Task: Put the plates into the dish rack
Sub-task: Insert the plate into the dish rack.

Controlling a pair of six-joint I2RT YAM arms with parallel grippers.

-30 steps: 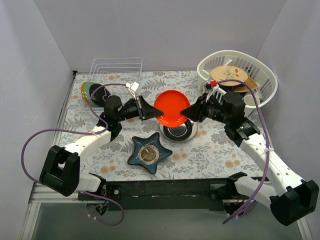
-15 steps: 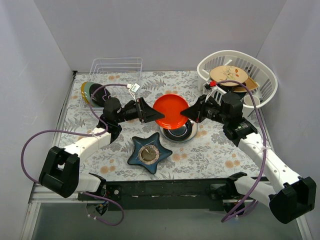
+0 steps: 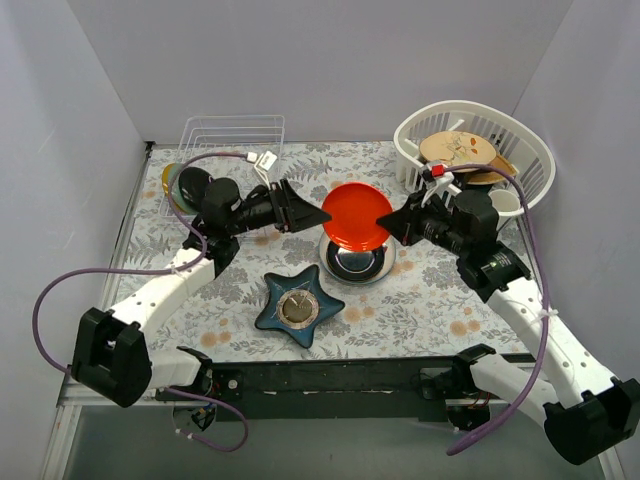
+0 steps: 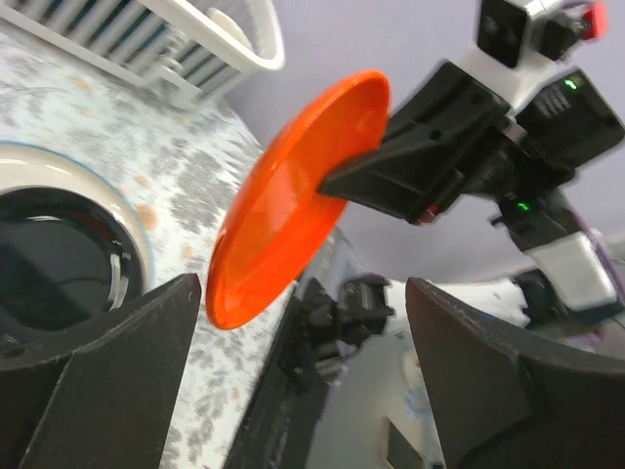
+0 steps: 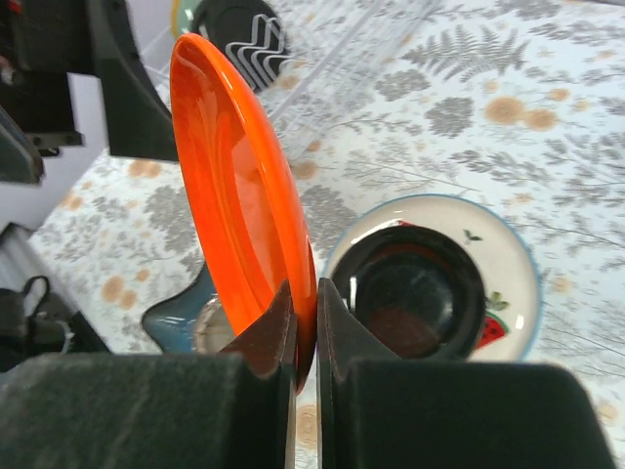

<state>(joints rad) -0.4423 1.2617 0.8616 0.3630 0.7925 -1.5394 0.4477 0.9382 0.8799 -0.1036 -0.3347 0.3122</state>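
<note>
Since a second ago the orange-red plate (image 3: 356,213) has changed keepers: the left hand (image 3: 296,210) that pinched it now stands wide open with its fingers (image 4: 107,362) on either side of the plate's left edge and touching nothing, while the right hand (image 3: 398,222) has closed onto the right rim. The plate has also drifted a little to the right and farther back. It hangs tilted in the air, mid-scene, above a black bowl (image 3: 352,262) resting on a white plate, and well apart from the dish rack (image 3: 232,133) at the far left. From the right wrist, the grip looks like a thin bite on the rim alone, so the plate could probably pivot if swung fast. To finish the handover well, the left hand should likely draw straight back to the left before anything else moves, so its open fingers do not clip the plate. The right hand then needs to turn the plate upright, carry it slowly toward the far left, and line its edge up with a gap between the rack's dividers before lowering it.
</note>
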